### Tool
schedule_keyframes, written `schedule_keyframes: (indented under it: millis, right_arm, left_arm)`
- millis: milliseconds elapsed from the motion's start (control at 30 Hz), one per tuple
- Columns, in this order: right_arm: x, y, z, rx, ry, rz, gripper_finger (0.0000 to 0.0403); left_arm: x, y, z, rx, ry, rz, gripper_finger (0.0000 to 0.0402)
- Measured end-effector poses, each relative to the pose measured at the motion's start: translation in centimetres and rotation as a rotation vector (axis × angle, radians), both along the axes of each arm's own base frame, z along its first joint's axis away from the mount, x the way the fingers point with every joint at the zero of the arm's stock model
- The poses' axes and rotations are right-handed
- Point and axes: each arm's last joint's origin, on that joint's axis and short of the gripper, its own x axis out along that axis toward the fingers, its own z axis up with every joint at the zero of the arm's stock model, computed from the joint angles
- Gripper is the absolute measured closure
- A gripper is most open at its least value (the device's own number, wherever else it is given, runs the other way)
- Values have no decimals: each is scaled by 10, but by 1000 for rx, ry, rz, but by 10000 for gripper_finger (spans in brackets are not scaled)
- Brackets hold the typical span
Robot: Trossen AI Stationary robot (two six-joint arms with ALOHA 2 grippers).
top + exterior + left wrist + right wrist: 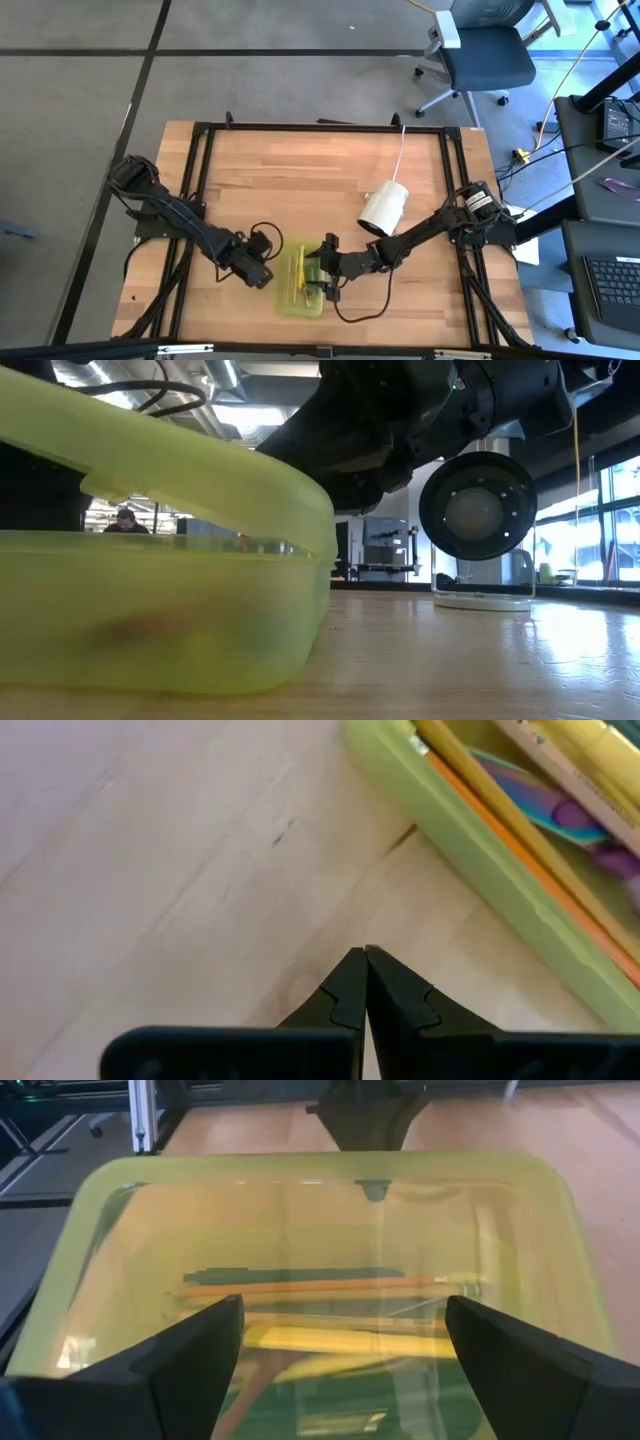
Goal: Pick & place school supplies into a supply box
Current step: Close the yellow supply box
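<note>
Supply box [297,283] near surface's [300,180] front edge, between tools: left tool [268,279] closed, empty, just beside it; right tool [322,276] spread wide, reaching over the opposite wall.

A light butcher-block wooden bench [300,180] with a black metal frame along its edges carries everything. Directly on it, near the front edge, lies the shallow rectangular translucent yellow-green plastic supply box [297,302], its long side running front to back. Behind the supply box and off to its right, about mid-bench, rests a white cylinder [384,208], lying on its side, with a thin pale cord [401,150] running from it toward the back edge. Left of the supply box a loop of black cable [264,231] sits over the wood
</note>
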Motion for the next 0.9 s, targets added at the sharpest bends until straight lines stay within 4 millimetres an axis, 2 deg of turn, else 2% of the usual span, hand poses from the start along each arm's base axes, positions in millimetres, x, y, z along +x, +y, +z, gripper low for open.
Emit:
schedule_keyframes:
  millis: [200,367,633,900]
  right_arm:
    - [2,1,3,26,-8,-14,52]
    - [6,3,9,-8,-21,0,52]
    - [19,8,0,-27,55,-8,52]
    - [48,20,-6,-63,217,-33,52]
  left_arm:
    - [-15,10,18,22,31,13,398]
    - [-18,16,39,55,-106,29,398]
    - [-12,15,68,85,-366,-71,398]
    - [-3,8,78,98,-499,-179,398]
